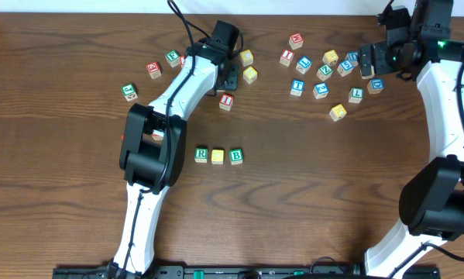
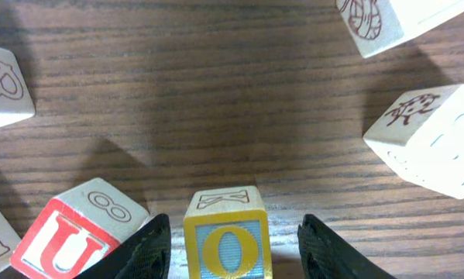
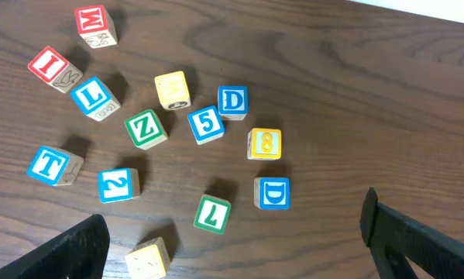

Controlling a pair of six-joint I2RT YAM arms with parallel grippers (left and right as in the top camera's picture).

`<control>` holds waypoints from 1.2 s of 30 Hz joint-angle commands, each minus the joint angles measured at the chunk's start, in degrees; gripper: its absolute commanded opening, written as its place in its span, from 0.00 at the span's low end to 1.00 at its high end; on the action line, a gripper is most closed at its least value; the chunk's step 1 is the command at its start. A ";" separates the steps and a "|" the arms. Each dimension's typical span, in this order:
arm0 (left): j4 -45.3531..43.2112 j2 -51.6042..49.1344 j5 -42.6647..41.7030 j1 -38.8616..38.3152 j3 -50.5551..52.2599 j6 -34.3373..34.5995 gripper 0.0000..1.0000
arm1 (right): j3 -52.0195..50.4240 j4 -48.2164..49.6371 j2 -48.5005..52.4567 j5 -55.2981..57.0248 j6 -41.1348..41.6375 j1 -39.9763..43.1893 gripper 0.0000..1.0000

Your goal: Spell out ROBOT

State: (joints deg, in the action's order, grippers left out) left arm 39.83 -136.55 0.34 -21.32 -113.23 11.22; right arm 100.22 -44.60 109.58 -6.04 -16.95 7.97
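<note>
overhead: the row point(image 1: 218, 156) sits lower centre: green r, a yellow one too small to read, green b. left arm reaches to the top middle, left gripper point(image 1: 229, 77) half lost among loose blocks.

left wrist: o block point(image 2: 226, 246), yellow with a blue face, bottom centre between the fingers point(image 2: 150, 252), its base cut off. jaws apart, a gap on each side.

right wrist: right gripper point(image 3: 233, 218) spread wide, blue t block point(image 3: 52, 165) at left.

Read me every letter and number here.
"R": R block
"B": B block
"O": O block
"U": U block
"W": W block
"I": I block
"L": L block
"Z": Z block
"T": T block
"5": 5 block
"8": 8 block
"D": upper D block
"D": lower D block
"2": 2 block
"7": 7 block
Other blocks: unclear.
</note>
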 commanded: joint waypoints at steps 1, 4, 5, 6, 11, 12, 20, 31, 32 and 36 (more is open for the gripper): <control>1.11 -0.72 0.11 -0.04 -0.24 0.28 0.49 | 0.79 -0.07 0.07 -0.55 0.83 -0.13 0.99; 1.81 -0.72 0.11 -0.04 -0.24 0.28 0.48 | 0.79 -0.07 0.07 -0.55 0.83 -0.13 0.99; 1.92 -0.72 0.11 -0.04 -0.24 0.28 0.48 | 0.79 -0.09 0.07 -0.55 0.83 -0.13 0.99; 2.05 -0.72 0.11 -0.04 -0.24 0.28 0.48 | 0.79 -0.07 0.07 -0.55 0.83 -0.13 0.99; 1.88 -0.72 0.11 -0.04 -0.24 0.26 0.48 | 0.79 -0.09 0.07 -0.55 0.83 -0.13 0.99; 1.77 -0.72 0.11 -0.02 -0.24 0.26 0.47 | 0.79 -0.07 0.07 -0.55 0.83 -0.13 0.99; 0.94 -0.72 0.11 -0.04 -0.24 0.26 0.37 | 0.79 -0.09 0.07 -0.55 0.83 -0.13 0.99; 0.81 -0.70 0.11 -0.04 -0.24 0.26 0.36 | 0.79 -0.07 0.07 -0.55 0.83 -0.13 0.99; 0.81 -0.70 0.11 -0.04 -0.24 0.26 0.34 | 0.79 -0.07 0.07 -0.55 0.83 -0.13 0.99; 0.83 -0.70 0.11 -0.04 -0.24 0.26 0.30 | 0.79 -0.07 0.07 -0.55 0.83 -0.13 0.99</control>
State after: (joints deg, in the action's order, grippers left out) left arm 40.53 -136.55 0.34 -21.32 -113.23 11.77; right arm 100.22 -44.60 109.58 -6.04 -16.95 7.97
